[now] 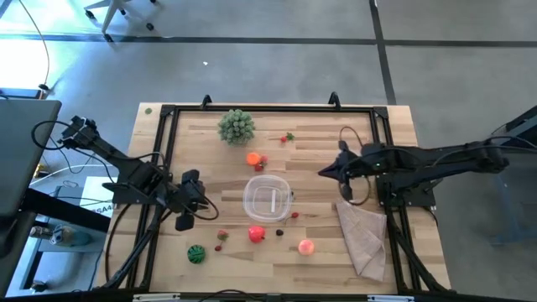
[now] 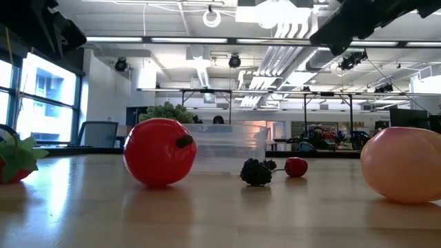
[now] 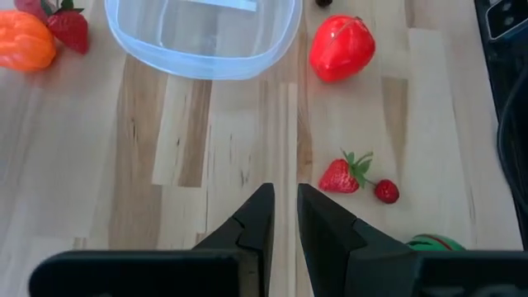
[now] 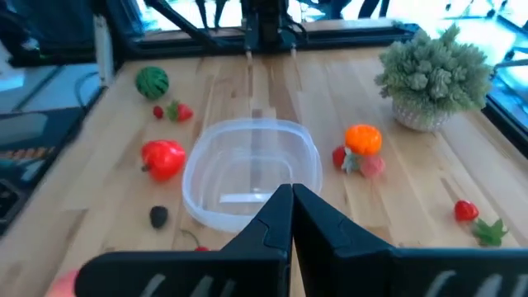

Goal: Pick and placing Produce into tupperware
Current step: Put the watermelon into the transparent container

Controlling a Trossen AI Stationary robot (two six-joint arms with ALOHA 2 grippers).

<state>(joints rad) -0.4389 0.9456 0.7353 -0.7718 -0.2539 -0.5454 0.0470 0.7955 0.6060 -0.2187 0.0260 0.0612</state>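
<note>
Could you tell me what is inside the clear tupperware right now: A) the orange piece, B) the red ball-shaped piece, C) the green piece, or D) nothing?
D: the tupperware shows only bare bottom in the high and right wrist views, while all the produce lies on the table around it.

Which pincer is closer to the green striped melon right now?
Left. The left pincer sits just above the green melon at the table's left side; the right pincer is far across, beyond the tupperware.
</note>
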